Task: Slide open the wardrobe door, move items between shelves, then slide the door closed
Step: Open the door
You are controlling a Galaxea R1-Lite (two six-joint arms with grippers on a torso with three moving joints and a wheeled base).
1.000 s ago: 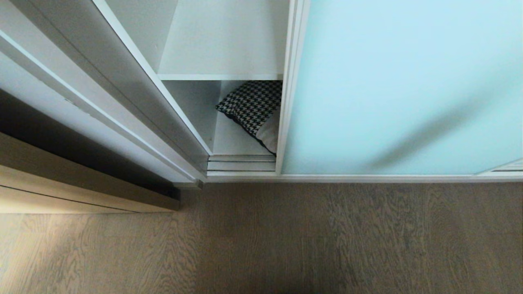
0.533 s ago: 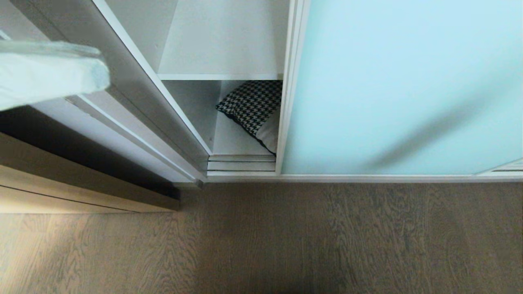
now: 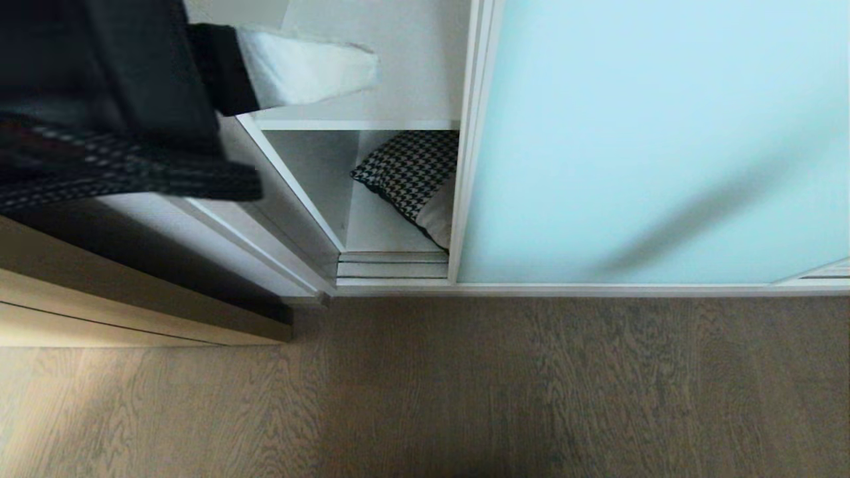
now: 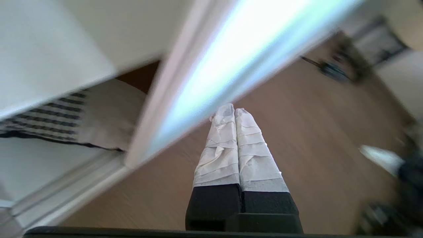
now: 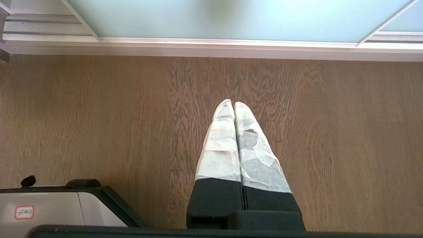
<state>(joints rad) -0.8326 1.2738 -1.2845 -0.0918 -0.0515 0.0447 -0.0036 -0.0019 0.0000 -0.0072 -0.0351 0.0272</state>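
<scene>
The left gripper [image 3: 362, 66] hung at the upper left before the upper shelf [image 3: 358, 124], fingers pressed together on nothing, likely so its narrow tip could push the sliding wardrobe door [image 3: 651, 139] by its frame edge; the door stood partly open, covering the right; the cushion [image 3: 412, 176] lay on the lower shelf, half hidden behind it; the right gripper [image 5: 234, 104] hung parked over the floor [image 5: 99, 115], likewise closed and empty.

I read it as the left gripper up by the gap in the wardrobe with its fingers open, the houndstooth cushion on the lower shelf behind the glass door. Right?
Not quite: the left gripper is shut, its fingers pressed together, as the left wrist view shows. The rest holds: in the head view it is up by the gap, and the cushion lies on the lower shelf, partly behind the sliding wardrobe door.
</scene>
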